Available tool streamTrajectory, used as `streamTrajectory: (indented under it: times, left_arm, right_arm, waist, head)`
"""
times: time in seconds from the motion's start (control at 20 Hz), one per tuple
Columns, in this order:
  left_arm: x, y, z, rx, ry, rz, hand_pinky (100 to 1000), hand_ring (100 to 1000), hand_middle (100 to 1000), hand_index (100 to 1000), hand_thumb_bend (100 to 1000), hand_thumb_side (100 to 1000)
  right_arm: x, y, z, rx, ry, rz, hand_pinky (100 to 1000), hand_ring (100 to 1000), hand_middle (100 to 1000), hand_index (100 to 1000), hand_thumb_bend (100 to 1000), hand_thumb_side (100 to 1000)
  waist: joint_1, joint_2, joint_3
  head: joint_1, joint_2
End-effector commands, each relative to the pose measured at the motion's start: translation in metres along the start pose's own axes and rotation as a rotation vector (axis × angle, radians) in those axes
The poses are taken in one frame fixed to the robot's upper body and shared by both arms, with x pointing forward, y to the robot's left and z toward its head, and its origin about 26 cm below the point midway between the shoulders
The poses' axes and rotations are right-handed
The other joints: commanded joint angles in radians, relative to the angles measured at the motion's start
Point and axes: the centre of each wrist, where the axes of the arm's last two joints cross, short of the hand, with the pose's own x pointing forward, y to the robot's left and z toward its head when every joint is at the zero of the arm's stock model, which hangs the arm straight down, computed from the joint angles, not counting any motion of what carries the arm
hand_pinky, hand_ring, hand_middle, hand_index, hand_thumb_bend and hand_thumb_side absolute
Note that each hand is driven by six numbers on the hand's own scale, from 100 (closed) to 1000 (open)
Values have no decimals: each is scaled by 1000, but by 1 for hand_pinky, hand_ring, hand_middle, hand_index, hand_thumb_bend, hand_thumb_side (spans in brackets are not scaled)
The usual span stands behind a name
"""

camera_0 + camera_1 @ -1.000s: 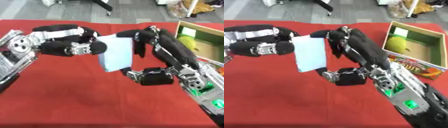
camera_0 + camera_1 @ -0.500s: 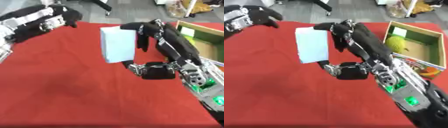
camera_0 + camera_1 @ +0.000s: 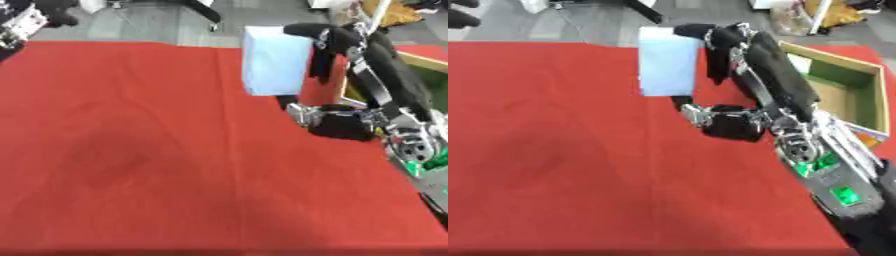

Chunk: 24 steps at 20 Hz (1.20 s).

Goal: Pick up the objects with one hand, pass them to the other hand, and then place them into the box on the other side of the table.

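Over the red table [image 3: 131, 150], my right robot hand [image 3: 745, 60] has its fingers wrapped round the pale blue box [image 3: 667, 67]; I should keep it level while carrying it to the open cardboard box [image 3: 846, 95] at right.

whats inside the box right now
The box shows bare brown floor and green inner walls. The right hand, holding the pale block, covers its near left part.

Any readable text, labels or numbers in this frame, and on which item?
None can be read.
Pale blue box, held up in the right hand: the face shown is plain, no print visible.
Cardboard box at the table's right edge: colourful print on its outer wall, too blurred to read.
Right forearm: green patches, no legible marking.
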Motion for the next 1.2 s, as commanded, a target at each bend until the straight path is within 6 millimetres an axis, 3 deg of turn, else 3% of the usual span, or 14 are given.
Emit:
streamTrajectory:
  times: [0.05, 0.3, 0.5, 0.85, 1.05, 1.2]
  left_arm:
    - [-3, 7, 7, 114, -51, 28, 905, 757, 770, 832, 427, 769]
    - [-24, -4, 22, 224, -57, 82, 893, 737, 748, 820, 406, 745]
    - [-35, -15, 29, 274, -76, 91, 892, 736, 746, 820, 401, 728]
    - [-44, -39, 31, 306, -122, 125, 892, 734, 744, 818, 399, 718]
    - [-45, -52, 29, 309, -152, 158, 892, 732, 741, 818, 400, 715]
    - [-45, -59, 27, 307, -166, 186, 892, 729, 738, 818, 398, 716]
  right_arm:
    - [-16, -27, 8, -97, 106, 79, 298, 403, 224, 383, 107, 132]
    - [-41, -51, 32, -222, 377, 162, 286, 400, 218, 384, 100, 175]
    - [-73, -60, 48, -282, 616, 224, 277, 406, 220, 418, 100, 254]
    - [-175, -55, 91, -468, 1115, 230, 270, 416, 225, 452, 100, 420]
    - [-217, -50, 116, -510, 1290, 259, 287, 437, 245, 502, 100, 460]
    - [-238, -48, 130, -480, 1366, 298, 309, 460, 272, 569, 100, 494]
  waist:
    - [0, -17, 4]
    - [-3, -16, 18]
    - [-6, -17, 28]
    - [-8, -23, 52]
    - [-6, -23, 70]
    - [-2, -21, 83]
  head:
    - [-12, 5]
    - [-41, 5]
    - [-66, 5]
    - [-104, 5]
    - [-118, 5]
    - [-130, 5]
